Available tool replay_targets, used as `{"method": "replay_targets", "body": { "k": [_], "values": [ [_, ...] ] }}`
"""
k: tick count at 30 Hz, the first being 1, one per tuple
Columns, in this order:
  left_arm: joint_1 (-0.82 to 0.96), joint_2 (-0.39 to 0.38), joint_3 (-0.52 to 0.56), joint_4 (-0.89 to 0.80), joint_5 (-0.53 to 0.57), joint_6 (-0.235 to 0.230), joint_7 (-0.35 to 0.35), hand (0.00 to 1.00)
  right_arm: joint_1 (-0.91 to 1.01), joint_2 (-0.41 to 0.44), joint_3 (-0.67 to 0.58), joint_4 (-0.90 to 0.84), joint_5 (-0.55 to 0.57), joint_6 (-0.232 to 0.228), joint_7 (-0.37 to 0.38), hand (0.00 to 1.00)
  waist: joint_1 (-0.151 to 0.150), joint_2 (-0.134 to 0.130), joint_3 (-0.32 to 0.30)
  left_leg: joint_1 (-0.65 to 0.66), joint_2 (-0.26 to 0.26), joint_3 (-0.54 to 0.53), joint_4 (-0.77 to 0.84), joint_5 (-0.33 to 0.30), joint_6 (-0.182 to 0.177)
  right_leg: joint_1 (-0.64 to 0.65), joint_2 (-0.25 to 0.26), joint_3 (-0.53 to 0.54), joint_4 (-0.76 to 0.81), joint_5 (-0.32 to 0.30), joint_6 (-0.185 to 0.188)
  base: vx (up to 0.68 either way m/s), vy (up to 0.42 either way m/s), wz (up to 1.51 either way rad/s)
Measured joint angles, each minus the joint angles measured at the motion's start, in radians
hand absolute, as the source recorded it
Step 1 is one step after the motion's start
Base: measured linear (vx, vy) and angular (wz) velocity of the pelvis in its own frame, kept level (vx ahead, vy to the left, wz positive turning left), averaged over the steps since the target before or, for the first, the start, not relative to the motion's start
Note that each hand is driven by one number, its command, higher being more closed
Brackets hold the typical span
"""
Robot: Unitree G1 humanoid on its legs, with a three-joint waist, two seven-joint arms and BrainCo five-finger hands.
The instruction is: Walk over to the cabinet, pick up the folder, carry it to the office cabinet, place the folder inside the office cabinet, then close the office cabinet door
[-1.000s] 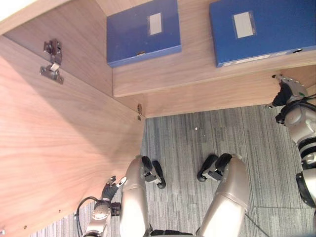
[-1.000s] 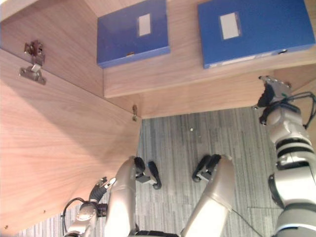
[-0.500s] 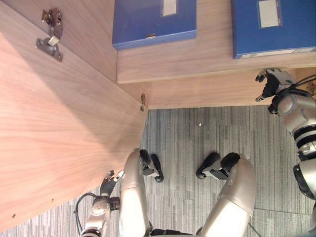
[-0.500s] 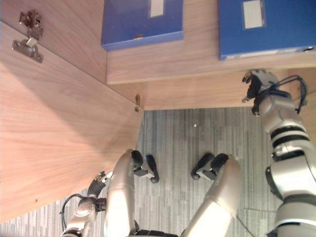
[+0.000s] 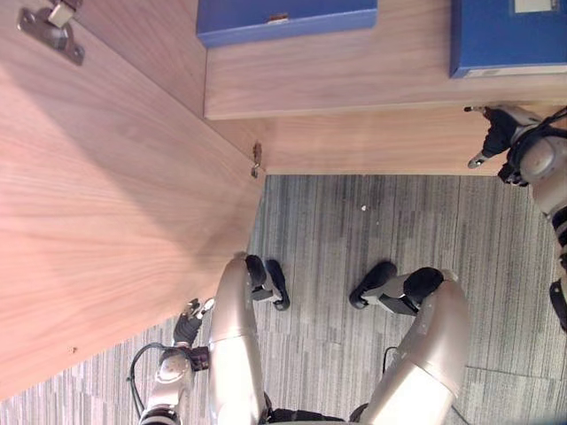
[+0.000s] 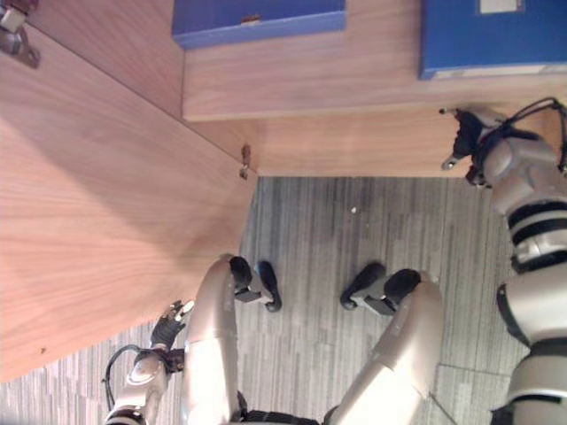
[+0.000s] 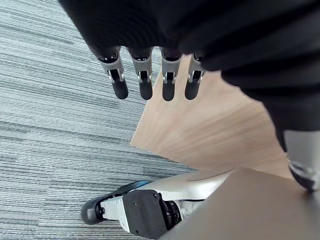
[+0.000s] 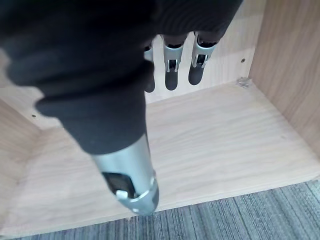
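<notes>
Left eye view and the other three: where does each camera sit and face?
Left eye view: head, facing down at cabinet shelf, two blue folders, open door; left robot hand, right robot hand show.
Right eye view: same scene, slightly aside.
Left wrist view: along left robot hand toward carpet and door.
Right wrist view: along right robot hand into cabinet compartment.
Shared: door, in eye and left wrist views.

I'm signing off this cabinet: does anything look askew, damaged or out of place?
Nothing stands out. A blue rectangular folder and a second blue folder lie flat, apart, on the light wooden shelf; the wooden cabinet door stands open; left hand and right hand are open, empty.
</notes>
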State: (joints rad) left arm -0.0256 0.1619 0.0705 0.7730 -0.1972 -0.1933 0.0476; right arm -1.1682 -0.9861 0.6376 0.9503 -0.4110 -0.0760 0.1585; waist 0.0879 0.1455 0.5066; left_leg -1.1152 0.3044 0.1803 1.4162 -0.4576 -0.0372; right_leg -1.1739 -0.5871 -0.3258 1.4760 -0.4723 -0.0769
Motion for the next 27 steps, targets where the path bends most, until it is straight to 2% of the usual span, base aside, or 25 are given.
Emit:
{"method": "replay_targets", "body": {
  "k": [4, 10, 14, 19, 23, 24, 27],
  "values": [
    [0.007, -0.002, 0.016, -0.009, -0.001, 0.009, 0.001, 0.00, -0.030, -0.004, 0.023, -0.007, -0.008, 0.000, -0.008, 0.00, 0.000, -0.006, 0.004, -0.026, 0.018, 0.001, 0.017, 0.002, 0.001, -0.027, 0.005, 0.000, 0.011, -0.004, -0.002, -0.04, -0.027, -0.01],
    [0.009, -0.014, 0.042, -0.031, -0.013, 0.011, 0.004, 0.00, -0.031, 0.002, 0.019, -0.025, -0.007, 0.025, -0.030, 0.00, -0.001, -0.018, 0.012, -0.037, 0.024, -0.006, 0.031, 0.011, -0.009, -0.035, 0.007, 0.000, 0.026, -0.006, -0.006, -0.02, -0.011, -0.02],
    [0.014, -0.017, 0.058, -0.037, -0.012, 0.015, 0.007, 0.00, 0.045, 0.012, -0.067, -0.129, -0.004, 0.037, -0.032, 0.00, -0.008, -0.025, 0.015, -0.027, 0.033, -0.010, 0.029, 0.017, -0.017, -0.024, 0.019, -0.007, 0.017, -0.008, -0.002, -0.05, -0.024, -0.07],
    [0.013, -0.011, 0.052, 0.004, -0.012, 0.022, 0.015, 0.00, 0.196, 0.053, -0.184, -0.215, 0.007, 0.032, -0.063, 0.00, -0.019, -0.032, 0.011, 0.070, 0.033, -0.022, -0.043, 0.037, -0.035, 0.107, 0.044, -0.058, -0.061, -0.001, -0.004, -0.04, -0.023, -0.02],
    [0.012, 0.016, 0.023, 0.063, 0.005, 0.023, 0.014, 0.00, 0.312, 0.077, -0.227, -0.217, 0.031, 0.019, -0.072, 0.00, -0.023, -0.049, 0.005, 0.160, 0.031, -0.025, -0.126, 0.057, -0.045, 0.217, 0.072, -0.099, -0.143, 0.010, 0.013, -0.02, -0.039, -0.02],
    [0.012, 0.023, 0.022, 0.082, 0.010, 0.023, 0.014, 0.00, 0.359, 0.085, -0.260, -0.228, 0.038, 0.013, -0.071, 0.00, -0.027, -0.057, 0.001, 0.180, 0.031, -0.025, -0.143, 0.063, -0.056, 0.240, 0.079, -0.108, -0.161, 0.014, 0.010, 0.00, -0.045, -0.01],
    [0.011, 0.035, 0.022, 0.102, 0.014, 0.024, 0.013, 0.00, 0.431, 0.092, -0.306, -0.268, 0.046, 0.011, -0.065, 0.00, -0.037, -0.068, 0.002, 0.204, 0.031, -0.026, -0.153, 0.065, -0.053, 0.268, 0.086, -0.114, -0.175, 0.017, 0.005, 0.02, -0.041, -0.02]
  ]
}}
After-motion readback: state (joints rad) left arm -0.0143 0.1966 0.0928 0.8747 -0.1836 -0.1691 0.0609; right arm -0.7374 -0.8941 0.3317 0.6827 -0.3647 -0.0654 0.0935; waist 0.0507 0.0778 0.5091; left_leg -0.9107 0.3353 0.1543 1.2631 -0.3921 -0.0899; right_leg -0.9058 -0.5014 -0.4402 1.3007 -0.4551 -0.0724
